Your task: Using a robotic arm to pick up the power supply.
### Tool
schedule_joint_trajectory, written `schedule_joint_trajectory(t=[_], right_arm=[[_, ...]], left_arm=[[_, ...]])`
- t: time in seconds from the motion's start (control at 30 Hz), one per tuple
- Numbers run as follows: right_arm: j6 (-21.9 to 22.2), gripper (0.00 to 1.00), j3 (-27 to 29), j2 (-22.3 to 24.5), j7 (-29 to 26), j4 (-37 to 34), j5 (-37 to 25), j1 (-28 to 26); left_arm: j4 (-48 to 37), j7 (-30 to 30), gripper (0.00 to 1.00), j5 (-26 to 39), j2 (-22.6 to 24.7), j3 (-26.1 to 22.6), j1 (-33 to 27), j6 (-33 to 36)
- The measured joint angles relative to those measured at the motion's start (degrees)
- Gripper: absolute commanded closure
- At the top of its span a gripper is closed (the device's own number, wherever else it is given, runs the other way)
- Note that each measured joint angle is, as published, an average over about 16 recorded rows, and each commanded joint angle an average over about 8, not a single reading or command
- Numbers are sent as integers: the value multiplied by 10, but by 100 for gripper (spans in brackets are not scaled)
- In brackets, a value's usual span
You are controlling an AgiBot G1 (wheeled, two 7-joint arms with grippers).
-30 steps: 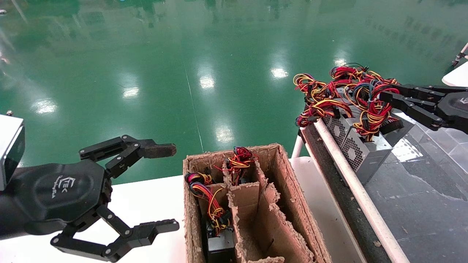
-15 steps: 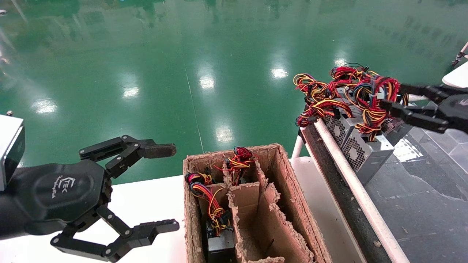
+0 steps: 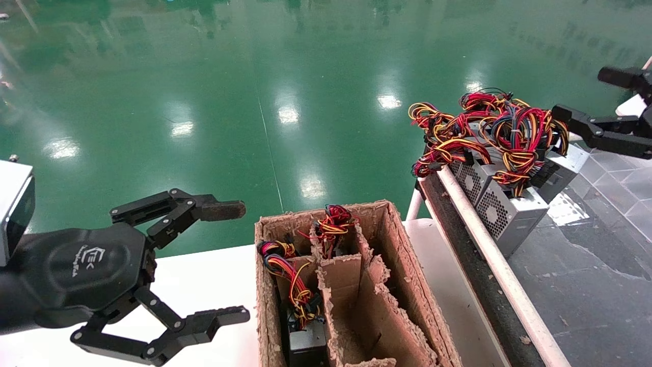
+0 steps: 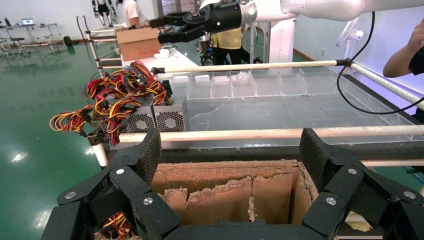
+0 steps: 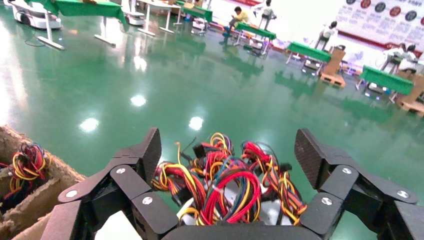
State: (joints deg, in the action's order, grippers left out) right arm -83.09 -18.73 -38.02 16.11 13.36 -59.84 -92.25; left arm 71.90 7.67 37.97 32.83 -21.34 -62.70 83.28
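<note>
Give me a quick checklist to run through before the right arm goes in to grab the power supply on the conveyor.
1. Right end effector open: ok, its fingers stand wide apart.
2. Right end effector empty: ok, nothing between the fingers.
3. Lined up with the power supply: not ok, it sits off beside the wire bundle, not around the unit.
4. Metal case reachable: cannot tell, the wires lie tangled over the units' tops.
5. Target apart from its neighbour: not ok, the grille-fronted units stand side by side in the left wrist view.
6. Left end effector out of the way: ok, open above the white table, beside the cardboard box.
</note>
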Motion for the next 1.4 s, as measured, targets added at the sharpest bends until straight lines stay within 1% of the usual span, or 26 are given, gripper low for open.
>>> schedule_joint_trajectory(t=[0.17, 1.4], right_arm=[[-1, 0, 5, 2, -10, 40, 16, 22], [-18, 0, 20, 21, -190, 431, 130, 220]], left_arm=[[0, 0, 0, 0, 0, 0, 0, 0], [0, 0, 0, 0, 0, 0, 0, 0]])
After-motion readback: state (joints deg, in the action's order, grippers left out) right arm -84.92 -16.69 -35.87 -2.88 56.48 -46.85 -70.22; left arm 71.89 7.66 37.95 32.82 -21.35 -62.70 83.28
